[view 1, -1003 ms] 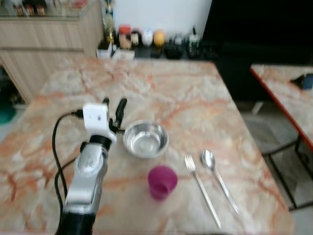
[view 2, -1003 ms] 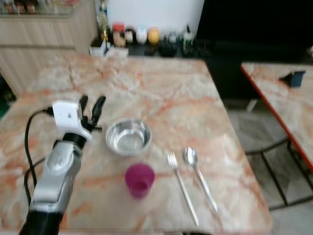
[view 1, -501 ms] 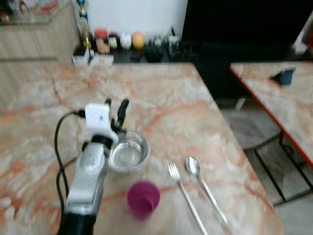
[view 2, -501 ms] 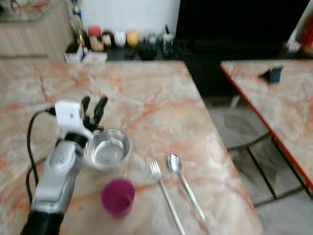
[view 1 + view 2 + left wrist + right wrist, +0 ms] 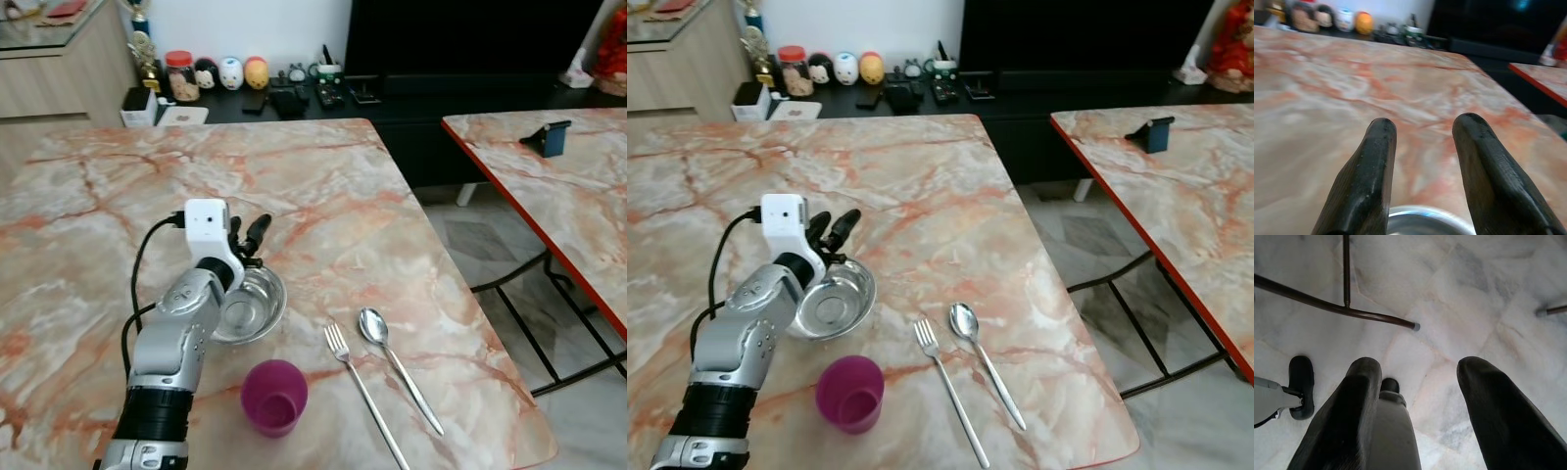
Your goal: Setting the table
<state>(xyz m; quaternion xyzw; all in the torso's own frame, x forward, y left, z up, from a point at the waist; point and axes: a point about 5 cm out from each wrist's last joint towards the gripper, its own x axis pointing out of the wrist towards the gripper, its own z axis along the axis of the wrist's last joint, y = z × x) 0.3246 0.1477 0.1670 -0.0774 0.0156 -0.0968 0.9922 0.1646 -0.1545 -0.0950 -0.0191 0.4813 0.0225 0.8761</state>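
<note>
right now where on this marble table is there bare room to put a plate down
Bare marble spans the far half of the pink-veined marble table, beyond the left gripper, and the near right strip past the steel spoon. The near middle is crowded: round steel bowl, magenta plastic cup, steel fork, spoon close together.

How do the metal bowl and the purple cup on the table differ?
The metal bowl is shiny steel, wide and shallow; the purple cup is matte, narrower and taller. The bowl lies right under the open left gripper; the cup stands apart, nearer the table's front edge. Both sit upright, mouths up, left of the fork.
</note>
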